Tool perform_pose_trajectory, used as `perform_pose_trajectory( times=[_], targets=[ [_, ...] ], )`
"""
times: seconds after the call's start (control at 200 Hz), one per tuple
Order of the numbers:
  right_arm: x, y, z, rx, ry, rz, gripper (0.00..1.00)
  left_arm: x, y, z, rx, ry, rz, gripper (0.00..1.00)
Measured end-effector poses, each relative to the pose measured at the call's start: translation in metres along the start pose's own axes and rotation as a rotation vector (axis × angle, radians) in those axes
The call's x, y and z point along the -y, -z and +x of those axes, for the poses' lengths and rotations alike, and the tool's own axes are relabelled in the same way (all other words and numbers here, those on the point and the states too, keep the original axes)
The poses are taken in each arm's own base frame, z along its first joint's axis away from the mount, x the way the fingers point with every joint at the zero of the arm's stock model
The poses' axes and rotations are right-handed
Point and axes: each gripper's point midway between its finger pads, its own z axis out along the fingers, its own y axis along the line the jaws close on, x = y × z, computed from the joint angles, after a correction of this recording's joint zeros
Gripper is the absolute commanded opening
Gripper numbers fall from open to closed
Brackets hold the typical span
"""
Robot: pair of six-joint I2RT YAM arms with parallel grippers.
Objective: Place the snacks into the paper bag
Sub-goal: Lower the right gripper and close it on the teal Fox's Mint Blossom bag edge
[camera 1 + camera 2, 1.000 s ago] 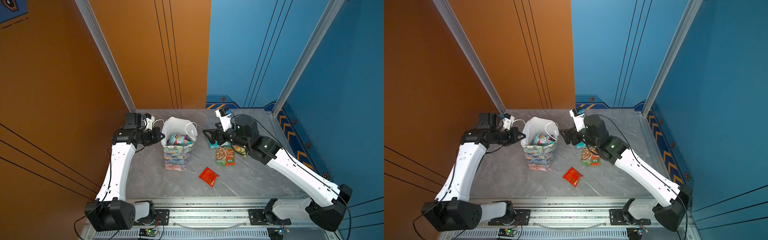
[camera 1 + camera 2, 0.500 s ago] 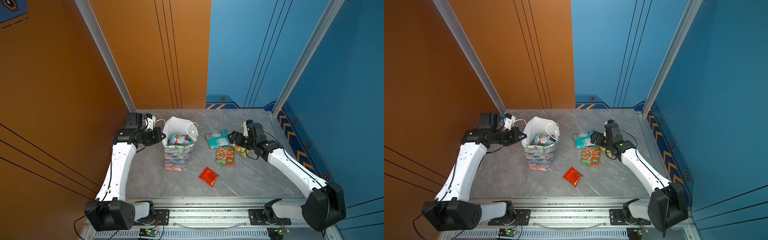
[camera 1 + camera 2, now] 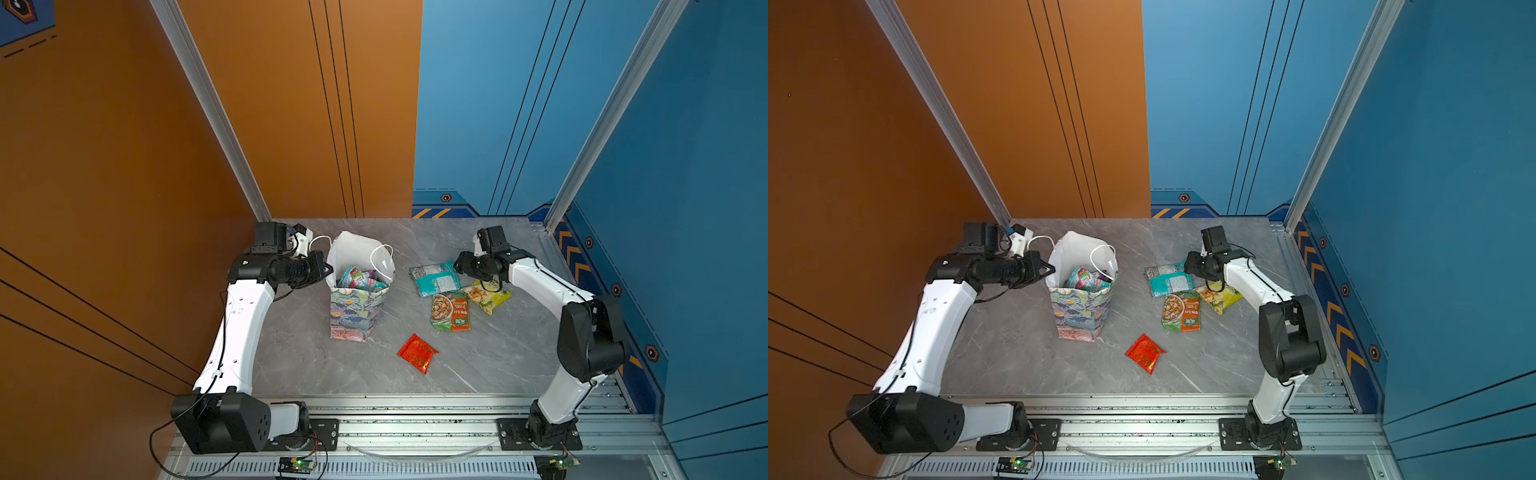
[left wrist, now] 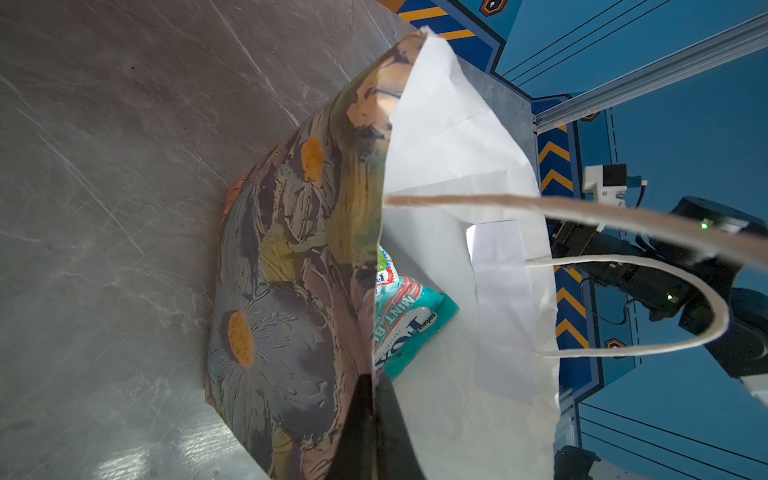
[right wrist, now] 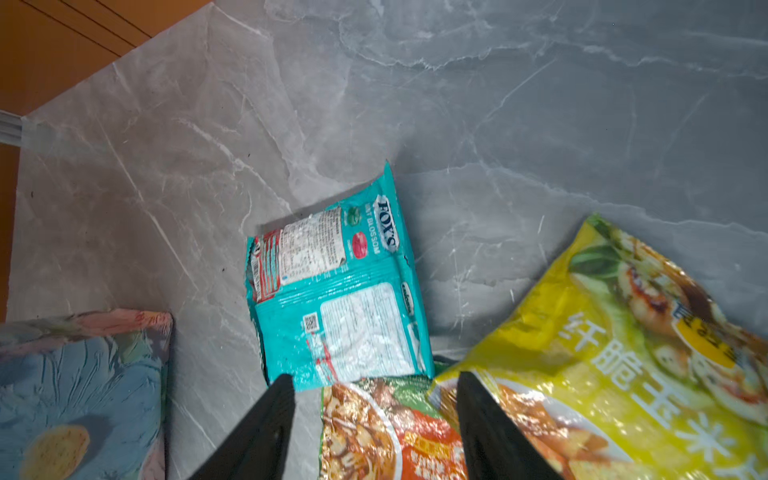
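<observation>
Pick-up step: left end effector is clamping the paper bag rim, bag upright on counter w/ some snacks inside. Right end effector, jaws apart, is hovering over teal packet, green-orange packet & yellow packet; red packet is lying apart. Next, prob.: lowering onto one packet's edge, closing, lifting over bag mouth.

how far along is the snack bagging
Done: several packets sit inside the paper bag. In hand: the left tool pinches the bag's rim; the right tool hangs open, empty. Left: teal packet, green-orange packet, yellow packet and red packet lie on the table.
</observation>
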Motion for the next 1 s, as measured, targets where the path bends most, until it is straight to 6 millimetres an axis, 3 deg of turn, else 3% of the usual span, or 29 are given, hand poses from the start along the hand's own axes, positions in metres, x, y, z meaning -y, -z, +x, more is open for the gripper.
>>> perform_pose_trajectory(
  times=[0.185,0.37,0.546,0.731,0.996],
  targets=[
    [0.001,-0.036,-0.011,-0.052,0.03,0.027,0.54,0.0,-0.001,-0.002,-0.001,0.001,0.0,0.0],
    [0.014,-0.064,-0.005,-0.116,0.055,0.093,0.53,0.001,-0.002,-0.001,-0.006,0.002,0.007,0.0],
    [0.032,-0.086,0.009,-0.168,0.071,0.155,0.45,0.001,-0.002,-0.002,-0.005,0.002,0.008,0.0],
    [0.037,-0.096,0.017,-0.193,0.077,0.171,0.39,0.001,-0.002,-0.001,-0.004,0.001,0.008,0.0],
    [0.027,-0.096,0.016,-0.192,0.082,0.144,0.11,0.001,-0.001,-0.001,-0.003,0.001,0.008,0.0]
  ],
)
